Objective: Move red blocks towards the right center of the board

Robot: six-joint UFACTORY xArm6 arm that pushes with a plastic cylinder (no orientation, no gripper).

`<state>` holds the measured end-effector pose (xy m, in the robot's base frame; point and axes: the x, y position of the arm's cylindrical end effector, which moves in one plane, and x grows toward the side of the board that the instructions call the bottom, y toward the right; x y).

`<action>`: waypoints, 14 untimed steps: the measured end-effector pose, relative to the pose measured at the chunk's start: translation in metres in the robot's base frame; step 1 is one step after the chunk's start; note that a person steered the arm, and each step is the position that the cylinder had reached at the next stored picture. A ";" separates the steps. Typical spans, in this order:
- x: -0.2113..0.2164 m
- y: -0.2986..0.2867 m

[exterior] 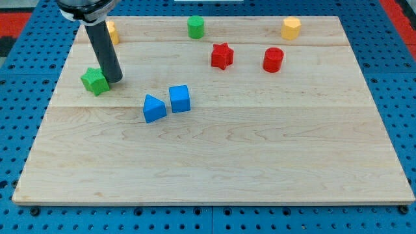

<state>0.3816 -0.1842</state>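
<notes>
A red star block (221, 56) and a red cylinder (273, 60) sit on the wooden board (214, 162) in its upper middle, the cylinder to the star's right. My tip (114, 80) rests on the board at the upper left, right beside a green star block (95, 81), touching or nearly touching its right side. The tip is far to the left of both red blocks.
A blue triangular block (153, 108) and a blue cube (179, 99) lie left of centre. A green cylinder (195, 27) and a yellow hexagonal block (291, 28) sit near the top edge. A yellow block (112, 32) is partly hidden behind the rod.
</notes>
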 end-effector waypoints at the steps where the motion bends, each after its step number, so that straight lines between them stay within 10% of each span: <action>1: 0.004 -0.012; 7: -0.079 0.133; 11: -0.003 0.308; 14: -0.021 0.240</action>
<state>0.3611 0.0555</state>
